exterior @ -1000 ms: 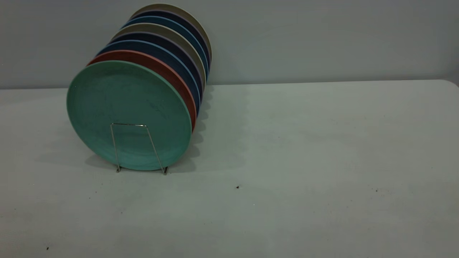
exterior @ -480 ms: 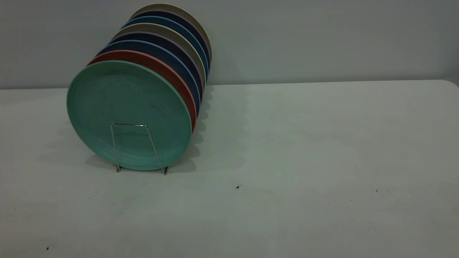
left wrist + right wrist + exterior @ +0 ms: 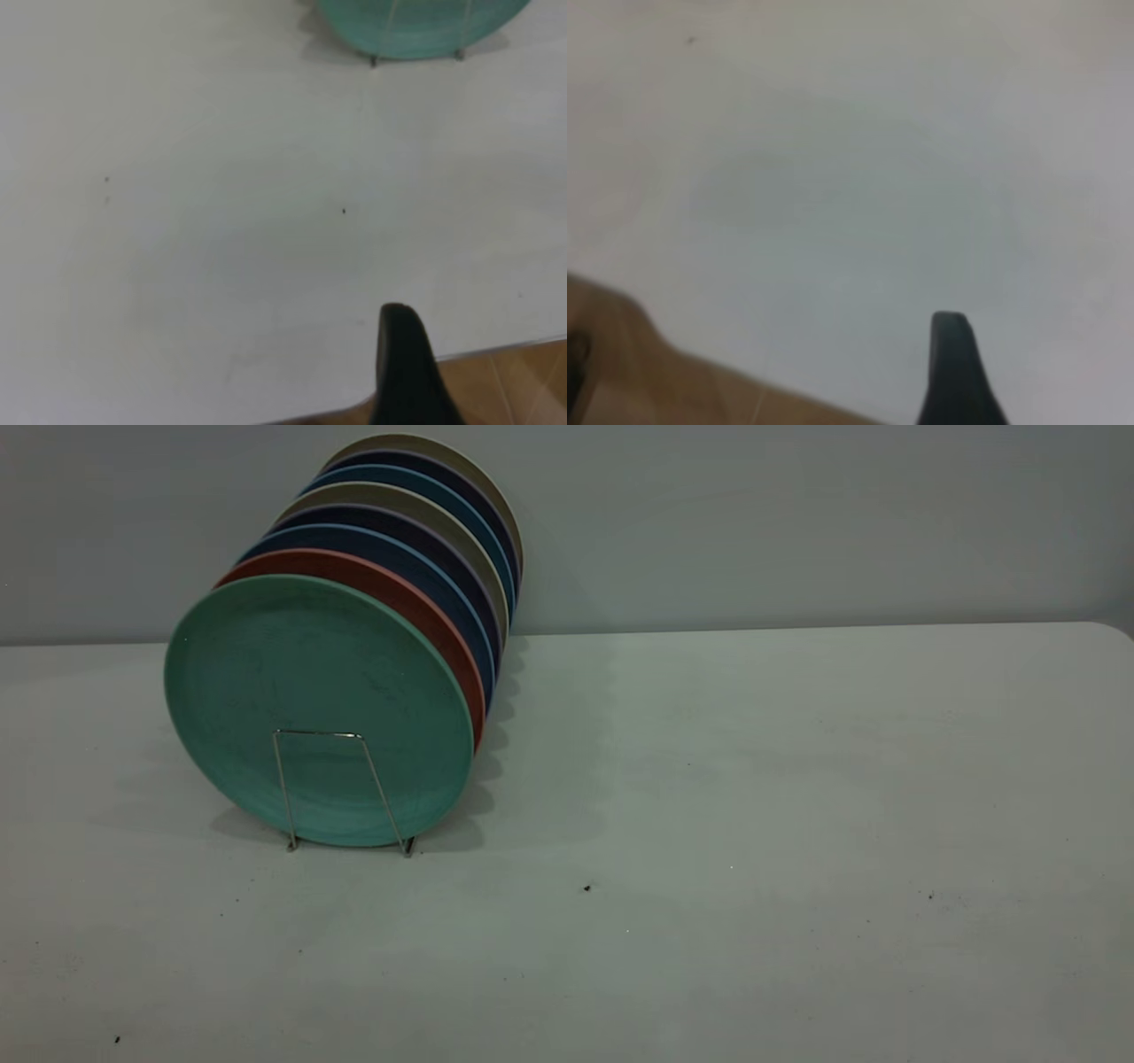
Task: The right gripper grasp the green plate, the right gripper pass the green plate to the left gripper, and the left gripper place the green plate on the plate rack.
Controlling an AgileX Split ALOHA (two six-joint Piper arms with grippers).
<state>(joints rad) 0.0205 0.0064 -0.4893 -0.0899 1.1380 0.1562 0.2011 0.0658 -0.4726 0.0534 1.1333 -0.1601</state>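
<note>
Nothing has moved since the earlier exterior frames: plates, rack and specks all sit exactly where they were, which suggests to me the job is finished and the arms have backed off. Widest of all is the pale tabletop (image 3: 753, 797), bare across its right half apart from a few dark specks. On its left stands a row of upright plates leaning one behind another toward the wall, and at the front of that row is the green plate (image 3: 310, 682), on edge, its face turned to the exterior camera, with a salmon plate (image 3: 425, 607) just behind it and blue plates (image 3: 443, 576) and grey ones further back. Across the green plate's lower face runs the front loop of the plate rack (image 3: 341, 793), its two wire feet planted on the tabletop, so the plate is seated in the rack. Neither arm shows in the exterior view. From the left wrist camera I see one dark finger of the left claw (image 3: 407, 372) hanging over the tabletop's near edge, well apart from the rack; from the right wrist camera, likewise one finger of the right claw (image 3: 952, 372) over bare tabletop. Whether either claw is apart or together, I cannot tell.
</note>
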